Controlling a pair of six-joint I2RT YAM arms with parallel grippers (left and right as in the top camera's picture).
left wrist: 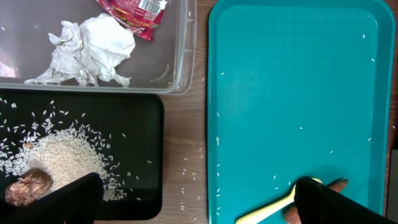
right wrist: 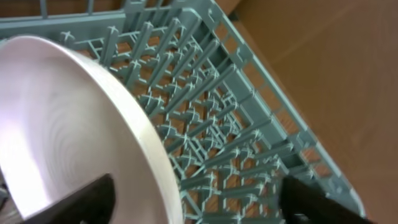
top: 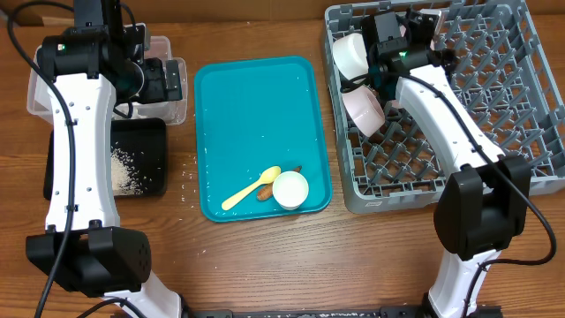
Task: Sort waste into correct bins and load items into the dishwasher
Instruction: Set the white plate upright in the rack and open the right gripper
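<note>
My left gripper (top: 163, 81) (left wrist: 196, 196) is open and empty, high above the gap between the black tray (top: 146, 141) (left wrist: 140, 124) and the teal tray. The black tray holds rice (left wrist: 59, 158) and a brown lump (left wrist: 28, 186). The clear tub (top: 177, 104) (left wrist: 177, 68) holds crumpled white paper (left wrist: 93, 46) and the red wrapper (left wrist: 134, 11). My right gripper (top: 388, 37) (right wrist: 199, 193) is open over the grey dish rack (top: 494, 97) (right wrist: 249, 124), its fingers either side of the white-pinkish plate's (right wrist: 56, 124) rim. A white bowl (top: 350, 53) and a pinkish dish (top: 364, 108) sit in the rack.
The teal tray (top: 256, 115) (left wrist: 292, 81) holds the pale yellow spoon (top: 250, 188) (left wrist: 270, 210), a brown lump (top: 266, 191), a small white cup (top: 290, 189) and scattered rice grains. Loose rice lies on the wood between the trays (left wrist: 186, 177).
</note>
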